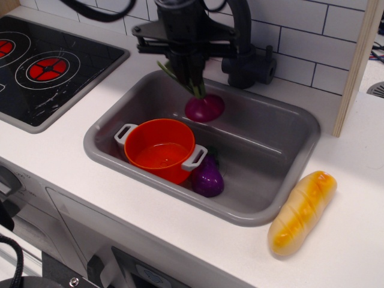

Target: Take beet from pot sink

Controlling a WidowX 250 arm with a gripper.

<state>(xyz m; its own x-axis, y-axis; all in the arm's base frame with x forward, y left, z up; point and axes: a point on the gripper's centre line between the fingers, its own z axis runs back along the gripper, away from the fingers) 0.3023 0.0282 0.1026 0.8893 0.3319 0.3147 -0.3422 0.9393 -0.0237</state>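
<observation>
At the upper centre of the frame, the black gripper [191, 77] grasps the green stalks of the small round magenta beet [204, 107], which hangs over the grey plastic sink [282, 162], right of the empty orange pot [159, 148].

White tiled wall [312, 42] (dark grout) — white countertop [360, 240] below.
</observation>
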